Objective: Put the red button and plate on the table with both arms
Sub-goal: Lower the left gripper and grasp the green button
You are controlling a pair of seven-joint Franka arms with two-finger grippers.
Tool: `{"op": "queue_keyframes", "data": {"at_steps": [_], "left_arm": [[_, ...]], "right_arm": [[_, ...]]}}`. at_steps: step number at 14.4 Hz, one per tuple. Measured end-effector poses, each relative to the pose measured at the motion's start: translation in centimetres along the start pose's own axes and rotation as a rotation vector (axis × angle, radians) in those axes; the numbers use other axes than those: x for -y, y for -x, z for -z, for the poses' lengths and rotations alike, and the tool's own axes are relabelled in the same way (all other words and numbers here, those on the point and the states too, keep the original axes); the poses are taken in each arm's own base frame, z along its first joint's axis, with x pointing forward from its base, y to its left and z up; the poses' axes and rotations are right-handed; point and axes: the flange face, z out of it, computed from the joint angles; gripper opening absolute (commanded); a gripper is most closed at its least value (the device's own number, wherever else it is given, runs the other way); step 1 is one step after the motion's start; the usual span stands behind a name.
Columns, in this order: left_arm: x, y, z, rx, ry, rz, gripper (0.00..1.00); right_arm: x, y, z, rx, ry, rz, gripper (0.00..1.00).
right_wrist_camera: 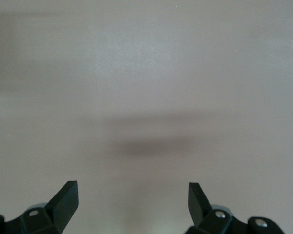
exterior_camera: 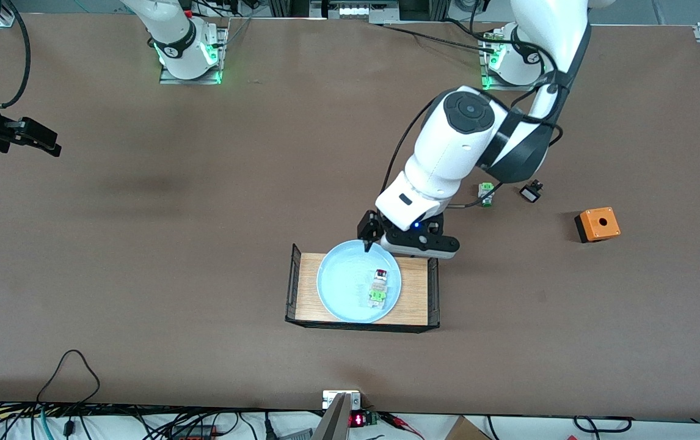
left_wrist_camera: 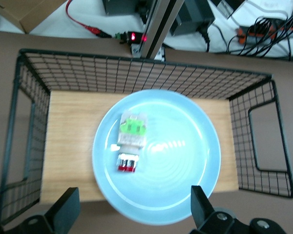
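— Any lettering, brand or label you can read on anything here?

— No. The small display (exterior_camera: 357, 420) at the table's (exterior_camera: 203, 244) edge nearest the front camera glows with red digits, but they are too small to make out. In the left wrist view it is only a red glow.

— Anything on the orange box (exterior_camera: 597, 224) or the arms?

— The box shows just a round hole on top, no writing. The arms carry no legible marks.
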Motion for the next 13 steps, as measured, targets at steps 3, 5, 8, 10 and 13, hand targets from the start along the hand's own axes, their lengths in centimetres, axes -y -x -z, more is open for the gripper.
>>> {"op": "queue_keyframes", "data": {"at_steps": [3,5,8,10,13], "left_arm": [[-1.0,0.8,-1.6,-0.03,-0.018,0.051,1.0],[-2.2,1.8,-2.1,-0.074,-0.077,0.072,1.0],[-3.2,2.9,-4.0,-0.108,-0.125,0.046,1.0],[-3.2,2.7,-5.6,-0.145,-0.102,0.031,1.0],[-2.0,2.1,-7.8,-0.175,-0.097,0.03,1.0]], "right_arm": [[0.0,0.0,0.0,0.0,0.0,0.0,1.0],[0.0,0.0,0.0,0.0,0.0,0.0,1.0],[0.0,0.0,0.0,0.0,0.0,0.0,1.0],[0.0,0.0,0.0,0.0,0.0,0.0,1.0],[0.0,0.0,0.0,0.0,0.0,0.0,1.0]]}}
